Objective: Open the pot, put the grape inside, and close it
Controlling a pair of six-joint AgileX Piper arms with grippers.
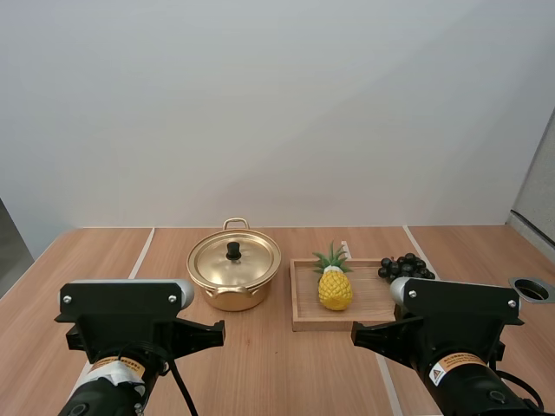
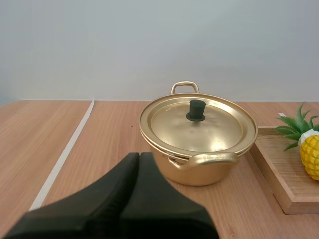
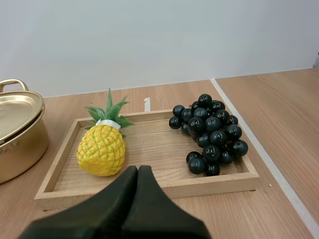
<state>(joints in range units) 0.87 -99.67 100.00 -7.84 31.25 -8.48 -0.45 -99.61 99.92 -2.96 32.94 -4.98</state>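
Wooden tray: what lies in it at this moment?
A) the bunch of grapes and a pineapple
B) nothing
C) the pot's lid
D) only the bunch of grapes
A: the bunch of grapes and a pineapple both lie inside the wooden tray, while the lid sits on the pot.

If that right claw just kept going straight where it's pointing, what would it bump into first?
Probably the wooden tray: the shut right gripper aims at its bare middle, between the pineapple and the grapes. Height is unclear, so this is a guess.
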